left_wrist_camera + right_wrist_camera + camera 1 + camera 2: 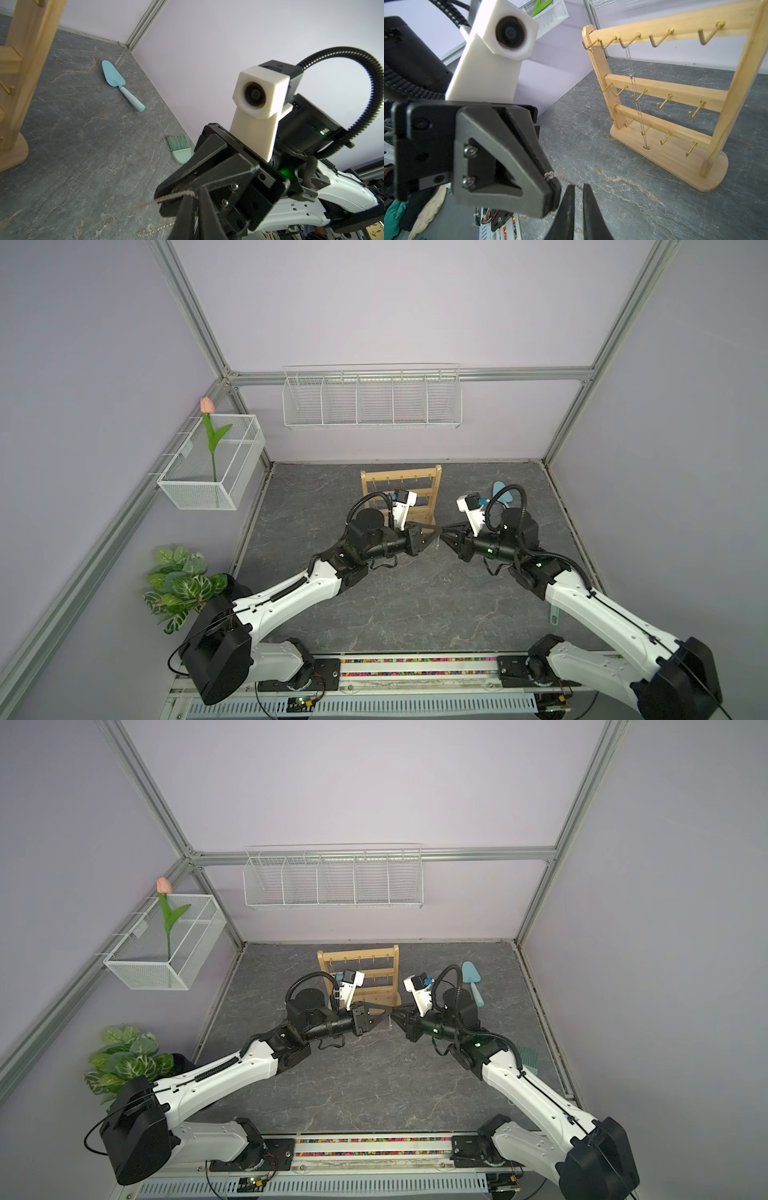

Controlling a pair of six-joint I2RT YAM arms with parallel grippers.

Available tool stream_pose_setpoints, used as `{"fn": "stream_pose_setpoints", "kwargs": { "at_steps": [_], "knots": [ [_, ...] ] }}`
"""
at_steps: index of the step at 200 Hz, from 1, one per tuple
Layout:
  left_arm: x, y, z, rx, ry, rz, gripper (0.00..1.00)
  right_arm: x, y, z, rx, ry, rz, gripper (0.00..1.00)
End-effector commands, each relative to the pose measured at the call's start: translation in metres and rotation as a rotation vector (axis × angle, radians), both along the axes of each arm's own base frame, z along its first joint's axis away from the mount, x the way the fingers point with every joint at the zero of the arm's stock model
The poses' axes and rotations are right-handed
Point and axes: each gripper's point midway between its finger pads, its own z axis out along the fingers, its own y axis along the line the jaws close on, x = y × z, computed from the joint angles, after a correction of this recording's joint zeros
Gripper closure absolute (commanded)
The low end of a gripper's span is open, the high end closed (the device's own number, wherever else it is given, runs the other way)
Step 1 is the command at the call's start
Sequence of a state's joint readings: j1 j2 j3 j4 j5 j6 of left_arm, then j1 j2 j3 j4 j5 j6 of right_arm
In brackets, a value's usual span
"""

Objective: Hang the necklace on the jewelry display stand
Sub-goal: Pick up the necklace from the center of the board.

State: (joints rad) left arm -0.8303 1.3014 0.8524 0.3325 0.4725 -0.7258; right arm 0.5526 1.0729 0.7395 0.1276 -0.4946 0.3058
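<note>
right wrist view: the necklace (564,179), a thin silver chain, is up off the tabletop (623,187), pulled short between the two grippers. the left gripper (551,181) has its jaws pinched almost shut on the chain. the right gripper (578,187) is closed down on it just beside, so the tips nearly touch. in the left wrist view the rest of the necklace hangs slack below them; whether it reaches the tabletop cannot be told. in both top views the grippers meet over the middle of the tabletop, just in front of the stand (399,477), which sits by the back edge. pickup looks done; hanging is not, since the necklace is apart from every hook. a gold chain (596,68) and a silver chain (633,83) hang from the top bar, with other hooks free. likely left: open the loop, carry it to a free hook, drop it over, let go.
</note>
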Motion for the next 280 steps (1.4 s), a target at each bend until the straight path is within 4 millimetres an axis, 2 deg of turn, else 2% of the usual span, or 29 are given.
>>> {"fn": "stream_pose_setpoints", "kwargs": {
  "at_steps": [1, 145, 217, 258, 280],
  "knots": [
    [-0.001, -0.001, 0.014, -0.036, -0.016, -0.010, 0.90, 0.001, 0.003, 0.004, 0.007, -0.041, 0.015, 0.87],
    [0.001, -0.001, 0.014, -0.035, -0.014, -0.008, 0.90, 0.007, 0.007, 0.005, 0.023, -0.049, 0.010, 0.89],
    [0.002, -0.003, 0.016, -0.036, -0.015, -0.008, 0.90, 0.008, 0.012, 0.002, 0.036, -0.042, 0.032, 0.85],
    [0.003, -0.003, 0.018, -0.039, -0.018, -0.007, 0.90, 0.009, 0.016, 0.000, 0.051, -0.036, 0.043, 0.75],
    [0.003, -0.003, 0.017, -0.037, -0.016, -0.008, 0.90, 0.011, 0.016, 0.001, 0.063, -0.044, 0.037, 0.76]
  ]
}}
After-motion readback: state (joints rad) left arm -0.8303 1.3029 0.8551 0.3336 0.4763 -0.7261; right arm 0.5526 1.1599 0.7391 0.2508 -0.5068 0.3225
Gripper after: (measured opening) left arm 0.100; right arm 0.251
